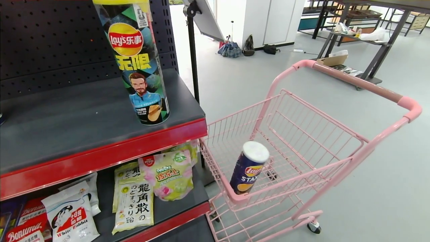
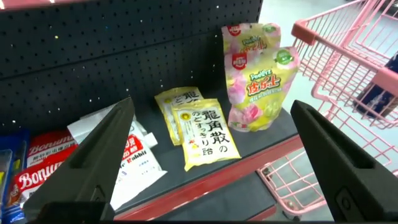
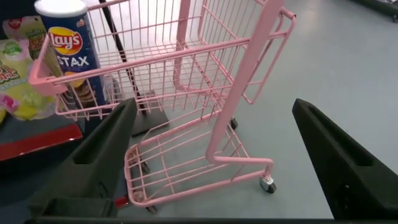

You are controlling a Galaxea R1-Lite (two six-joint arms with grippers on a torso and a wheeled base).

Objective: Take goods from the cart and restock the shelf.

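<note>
Pink wire makes up the cart (image 1: 336,72), which stands at about 3 o'clock from the shelf (image 1: 67,114) in the head view. The good to fetch, a dark blue chip can (image 1: 248,171) with a white lid, stands in the basket's 7 o'clock corner, close against the wires nearest the shelf. A tall chip can (image 1: 139,67) with a yellow lid stands on the upper board near its red front edge.

The right gripper (image 3: 214,102) is spread wide with nothing between its fingers and faces the cart. The left gripper (image 2: 211,104) is spread just as wide and holds nothing, and it faces the lower board and its candy bags (image 2: 202,127).

The step in hand looks like picking the blue can, and the right arm is better placed for it.

- **Approach:** Wires crowd the can on two sides, so come down from above into the basket.
- **Grip:** Close on the body below the lid, since the lid might pop off.
- **Lean:** The can may be leaning on the wires, though that is hard to tell. A slow squeeze would let it settle.
- **Lift:** Go straight up until the base clears the rim, and only then swing toward 9 o'clock.
- **Placing:** Set it down at the tall can's 9 o'clock, well apart from it.
</note>
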